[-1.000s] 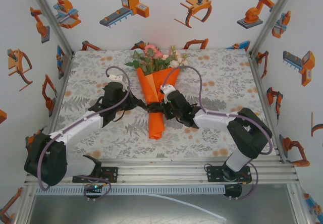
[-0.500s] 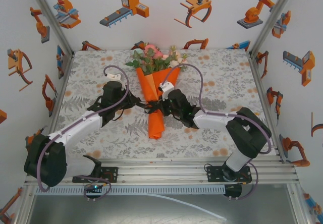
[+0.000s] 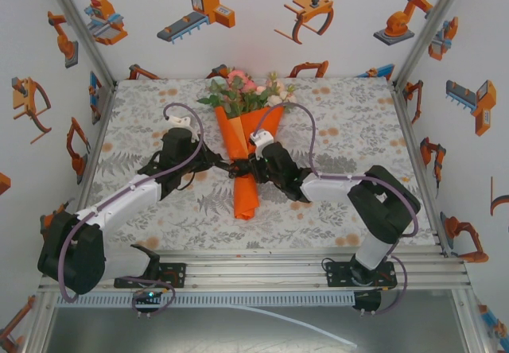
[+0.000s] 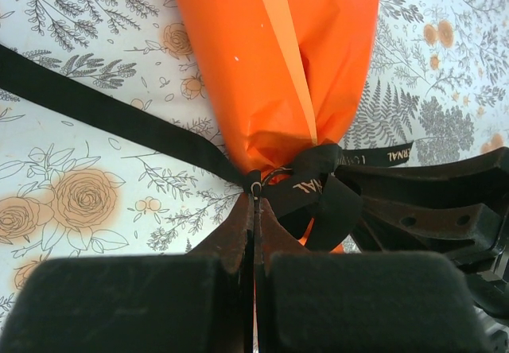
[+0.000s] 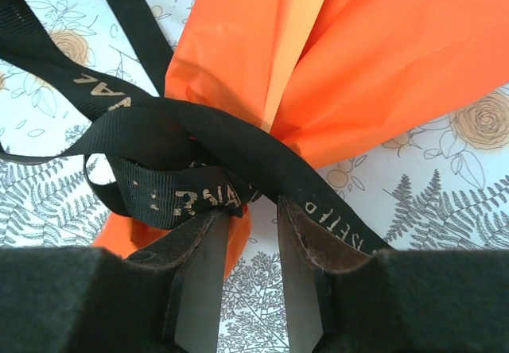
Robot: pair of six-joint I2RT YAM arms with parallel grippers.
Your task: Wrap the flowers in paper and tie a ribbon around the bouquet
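Observation:
The bouquet lies mid-table, the flowers (image 3: 242, 91) at the far end and the orange paper (image 3: 248, 130) wrapped round them as a cone. The black ribbon (image 3: 243, 168) is knotted round the cone's narrow waist. My left gripper (image 3: 225, 162) sits at the waist's left side. In the left wrist view it (image 4: 254, 194) is shut on the ribbon (image 4: 111, 110), which runs taut from the tips, beside the paper (image 4: 270, 59). My right gripper (image 3: 254, 166) is at the waist's right side. It (image 5: 253, 207) stands open, with loops of ribbon (image 5: 199, 138) lying across its tips below the paper (image 5: 382, 67).
A leaf-and-flower printed tablecloth (image 3: 342, 122) covers the table. White walls with orange robot pictures close in the left, back and right. An aluminium rail (image 3: 262, 269) runs along the near edge by the arm bases.
My right gripper has opened and let go of the ribbon, and it has stayed roughly in place at the waist. The left gripper stays shut in place.

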